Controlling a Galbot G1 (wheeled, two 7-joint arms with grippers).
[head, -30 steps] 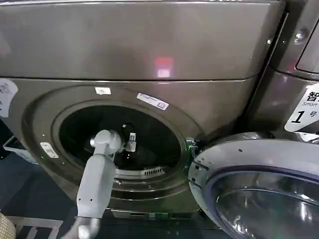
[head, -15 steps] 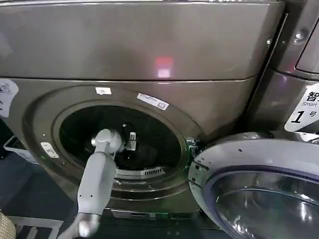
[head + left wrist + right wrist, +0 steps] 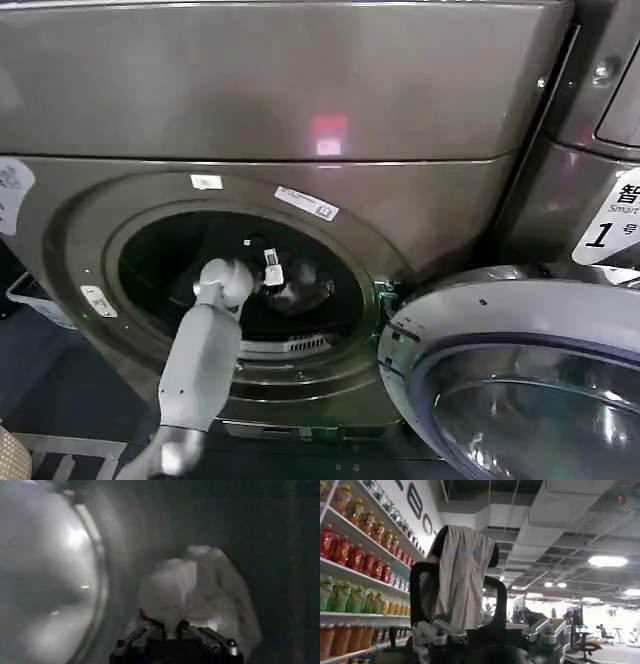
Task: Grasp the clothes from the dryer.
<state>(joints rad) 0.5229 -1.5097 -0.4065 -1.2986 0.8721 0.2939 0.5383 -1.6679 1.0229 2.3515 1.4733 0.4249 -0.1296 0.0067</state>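
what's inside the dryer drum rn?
Left claw is inside the dryer, shut on pale clothes. The bundle hides whatever lies behind it; the rest of the drum is too dark to tell.

The left arm [image 3: 200, 360] reached into the dark round opening of the dryer [image 3: 300, 120]. The dryer's door [image 3: 520, 380] hung open on the right.

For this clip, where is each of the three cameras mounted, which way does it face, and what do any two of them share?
Head view: from the robot's head, facing forward and down at the grey front-loading dryer and its open round door; the left arm reaches into the drum.
Left wrist view: inside the dark drum, facing the crumpled white cloth; the left hand is shut on it.
Right wrist view: away from the dryer, facing up at a ceiling and drink shelves; the open right hand shows.
Shared: head and left wrist views both show the drum interior and cloth.
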